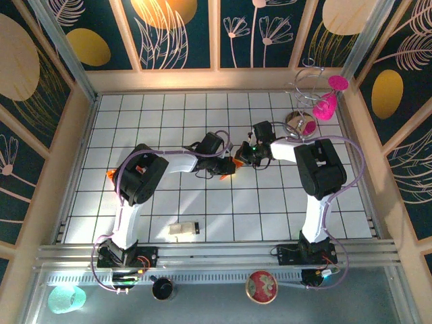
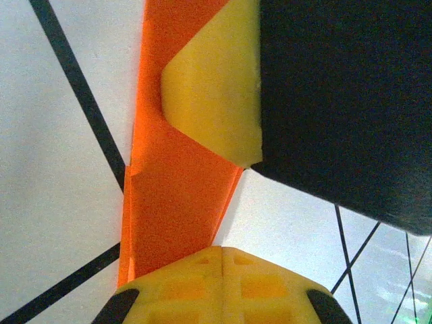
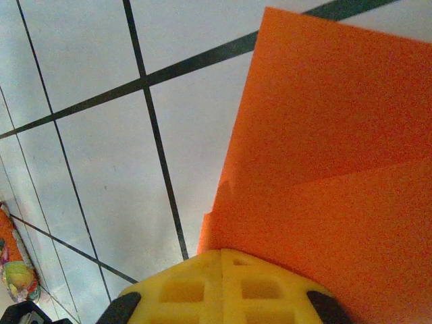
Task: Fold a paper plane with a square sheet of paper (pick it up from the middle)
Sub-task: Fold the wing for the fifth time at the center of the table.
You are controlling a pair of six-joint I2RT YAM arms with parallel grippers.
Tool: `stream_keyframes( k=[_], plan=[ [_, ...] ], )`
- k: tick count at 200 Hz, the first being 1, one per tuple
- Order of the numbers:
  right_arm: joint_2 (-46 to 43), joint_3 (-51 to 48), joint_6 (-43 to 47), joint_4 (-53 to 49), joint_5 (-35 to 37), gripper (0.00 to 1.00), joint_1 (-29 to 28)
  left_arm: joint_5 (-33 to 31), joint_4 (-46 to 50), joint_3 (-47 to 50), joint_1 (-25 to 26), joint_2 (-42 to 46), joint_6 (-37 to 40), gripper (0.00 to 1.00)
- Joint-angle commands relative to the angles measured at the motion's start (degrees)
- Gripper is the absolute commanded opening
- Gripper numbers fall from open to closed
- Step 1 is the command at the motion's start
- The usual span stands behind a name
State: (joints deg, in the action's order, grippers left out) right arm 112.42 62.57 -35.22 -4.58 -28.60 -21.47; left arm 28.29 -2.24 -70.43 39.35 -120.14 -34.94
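so, pinched from both sides

left gripper and right gripper are each closed tight on the creased orange paper at the middle of the table, facing each other, probably to hold the fold straight for pressing.

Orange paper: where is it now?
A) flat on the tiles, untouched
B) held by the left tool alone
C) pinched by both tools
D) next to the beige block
C: the paper runs into the shut left tool and the shut right tool in their wrist views.
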Motion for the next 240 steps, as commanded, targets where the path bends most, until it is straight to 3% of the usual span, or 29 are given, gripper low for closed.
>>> stream_keyframes(
  k=[1, 130, 164, 191, 240],
  plan=[
    [4.6, -1.2, 1.9, -6.7, 6.3, 0.04, -0.3, -0.3, 3.4, 2.8, -0.9, 0.2, -0.8, 0.03],
    [5.4, -1.0, 3.0, -7.9, 7.4, 0.03, -0.3, -1.0, 5.9, 17.3, -1.6, 8.9, 0.1, 0.01],
    [4.0, -1.6, 3.0, -6.5, 5.2, 0.04, -0.8, -2.6, 8.0, 15.2, -2.3, 14.2, 1.1, 0.02],
    [2.7, -1.2, 2.7, -5.0, 2.2, 0.04, -2.3, -2.0, 2.5, 12.5, -2.3, 18.2, -1.0, 0.04],
    [1.5, -0.5, 0.8, -2.9, -0.6, 0.04, -3.4, -1.7, -3.7, 8.8, -2.3, 11.9, -6.0, 0.01]
  ],
)
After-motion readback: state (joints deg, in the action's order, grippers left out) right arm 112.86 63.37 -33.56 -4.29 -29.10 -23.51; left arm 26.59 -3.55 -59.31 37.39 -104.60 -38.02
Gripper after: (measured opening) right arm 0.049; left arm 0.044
